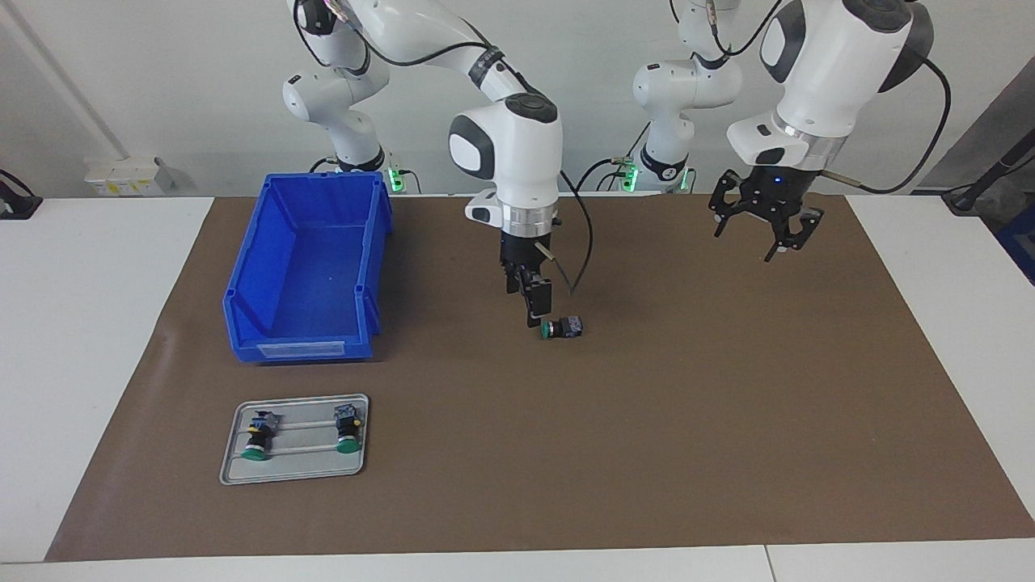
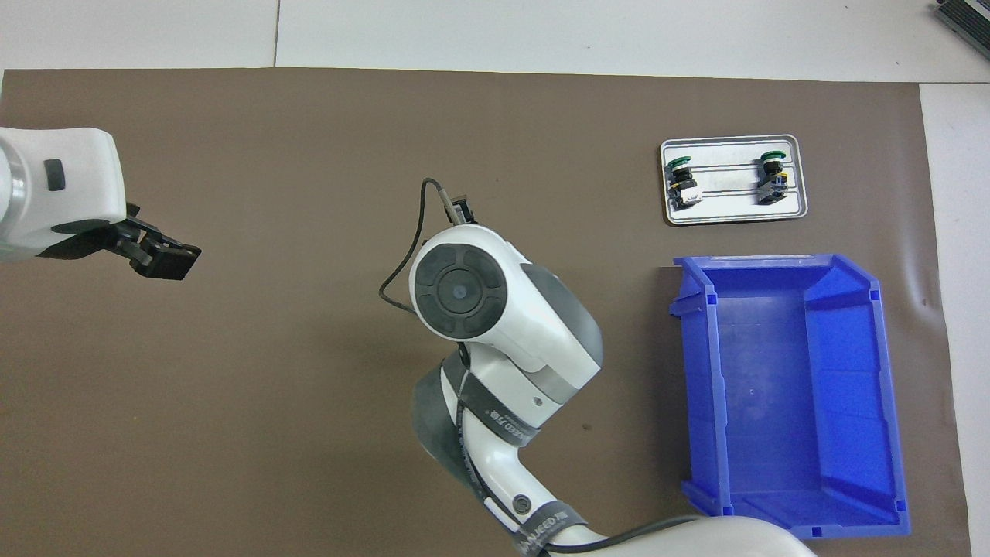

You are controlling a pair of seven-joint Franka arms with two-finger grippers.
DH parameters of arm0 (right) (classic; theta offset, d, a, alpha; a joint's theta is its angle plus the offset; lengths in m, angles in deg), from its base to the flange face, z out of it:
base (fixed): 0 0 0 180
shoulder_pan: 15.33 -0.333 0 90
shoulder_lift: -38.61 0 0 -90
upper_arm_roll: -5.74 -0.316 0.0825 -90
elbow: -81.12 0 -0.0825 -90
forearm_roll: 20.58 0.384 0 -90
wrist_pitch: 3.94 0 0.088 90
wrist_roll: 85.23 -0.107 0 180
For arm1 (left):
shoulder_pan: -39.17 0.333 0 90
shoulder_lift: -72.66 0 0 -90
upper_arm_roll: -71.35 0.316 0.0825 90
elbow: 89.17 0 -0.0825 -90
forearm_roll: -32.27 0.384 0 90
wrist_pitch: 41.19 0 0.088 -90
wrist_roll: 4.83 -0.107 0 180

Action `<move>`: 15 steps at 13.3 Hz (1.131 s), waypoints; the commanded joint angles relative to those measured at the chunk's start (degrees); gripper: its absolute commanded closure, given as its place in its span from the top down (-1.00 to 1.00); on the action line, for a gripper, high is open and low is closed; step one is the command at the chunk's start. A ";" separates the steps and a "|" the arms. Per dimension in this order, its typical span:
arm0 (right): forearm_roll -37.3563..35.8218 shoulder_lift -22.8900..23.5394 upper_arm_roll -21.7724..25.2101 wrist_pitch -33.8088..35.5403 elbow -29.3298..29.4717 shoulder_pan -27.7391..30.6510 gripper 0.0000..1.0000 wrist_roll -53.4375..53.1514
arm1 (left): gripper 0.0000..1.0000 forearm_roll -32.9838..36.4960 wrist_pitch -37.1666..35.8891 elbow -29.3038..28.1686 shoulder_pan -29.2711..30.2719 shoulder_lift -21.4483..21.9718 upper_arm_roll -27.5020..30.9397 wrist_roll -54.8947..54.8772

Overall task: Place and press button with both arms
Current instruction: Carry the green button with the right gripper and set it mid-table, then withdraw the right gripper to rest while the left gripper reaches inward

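Place step just done: right gripper [image 1: 535, 317] hangs open, button [image 1: 563, 327] lying on the mat well below its tips. Left gripper [image 1: 764, 230] is moving, open, well apart. Next: pick up the button.

Both arms [image 1: 517, 137] are glossy white with dark grey joint caps and silver wrist rings. Black cables trail along them. The grippers are black.

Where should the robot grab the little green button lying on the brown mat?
Probably around its black middle, coming straight down from above. The button lies on its side on the mat, green cap toward the bin's end, so the round body offers two free sides. The right gripper is well above it, jaws open.
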 commanded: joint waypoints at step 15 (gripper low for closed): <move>11.40 -15.91 -0.54 22.83 -6.51 37.40 1.00 99.09 | 0.48 2.58 31.03 -7.43 -24.70 -21.54 1.43 -7.55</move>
